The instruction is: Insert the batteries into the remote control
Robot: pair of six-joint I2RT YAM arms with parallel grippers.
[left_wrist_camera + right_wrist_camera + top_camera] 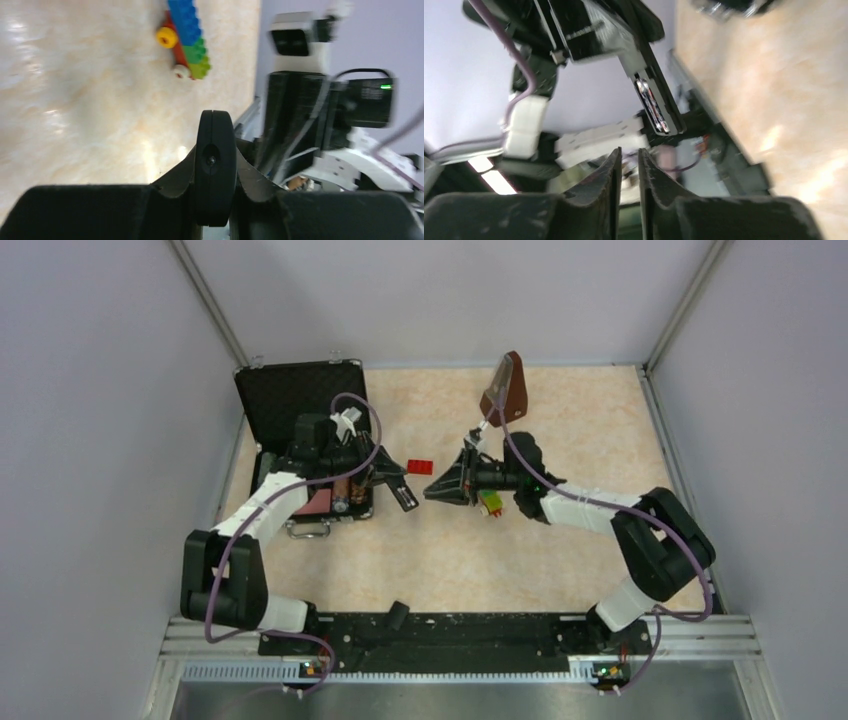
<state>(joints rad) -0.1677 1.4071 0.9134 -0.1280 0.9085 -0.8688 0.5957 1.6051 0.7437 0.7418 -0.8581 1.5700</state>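
Your left gripper (214,172) is clamped tight on the remote control (215,145), which sits end-on between its pads; from above, the bar pokes out past the fingertips toward the other arm. Your right gripper (629,152) faces it, tips just short of the remote's free end; its fingers stand a thin slit apart and grip nothing. From the right wrist you can see the remote's bay open with one silvery battery (651,105) lying in it; you cannot tell where the second one is.

Behind the left fingers, under the wrist, sits the open black case (300,395), lid tilted up toward the back wall; its tray holds a pink item (320,503) and some darker bits, mostly hidden by the arm.

Just beyond the gap between the two sets of fingers lies a red brick (420,466); under the right wrist rests the toy-brick train (186,40); farther back stands a brown pyramid-shaped metronome (508,390); near the arm bases lies a small black piece (397,615). The tabletop (560,540) is pale marbled beige; plain grey walls (100,390) close in three sides.
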